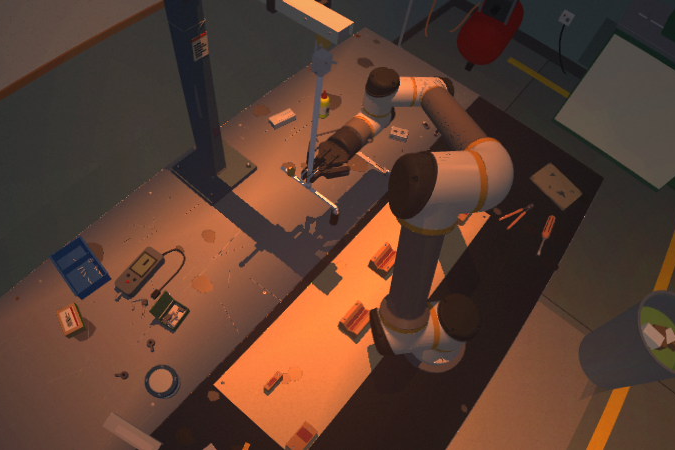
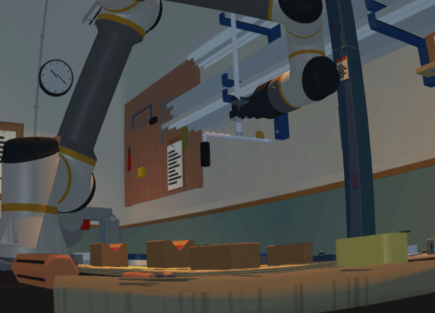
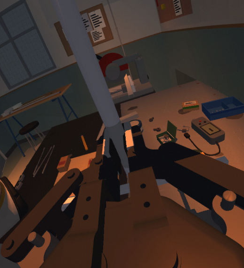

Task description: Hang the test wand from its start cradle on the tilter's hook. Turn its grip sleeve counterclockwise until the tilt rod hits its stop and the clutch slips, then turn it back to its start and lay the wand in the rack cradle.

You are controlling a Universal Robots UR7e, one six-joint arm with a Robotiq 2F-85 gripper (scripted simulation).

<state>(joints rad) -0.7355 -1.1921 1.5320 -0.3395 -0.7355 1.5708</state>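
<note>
Above the middle of the bench, the test wand (image 1: 314, 119) (image 2: 235, 65) (image 3: 93, 85) hangs upright from the tilter's hook (image 1: 322, 62) under the pale overhead beam (image 1: 317, 18). At the wand's lower end a thin crossbar (image 1: 317, 193) (image 2: 237, 137) carries a dark weight (image 1: 334, 216) (image 2: 204, 154) on one tip and a small brass piece (image 2: 259, 134) on the other. The brown cradles (image 1: 383, 258) (image 1: 355, 318) (image 2: 167, 251) sit on the lit mat near the arm's base. My gripper (image 1: 317, 169) (image 2: 236, 108) (image 3: 115, 175) reaches in from the side and is closed around the wand's lower shaft, at its grip sleeve.
A blue parts tray (image 1: 79, 267) (image 3: 222, 107), a handheld meter (image 1: 139, 270) (image 3: 209, 130) and a small green box (image 1: 169, 312) lie on the bench's left end. The blue column (image 1: 197, 90) (image 2: 352, 137) stands just left of the wand. A glue bottle (image 1: 324, 104) stands behind it.
</note>
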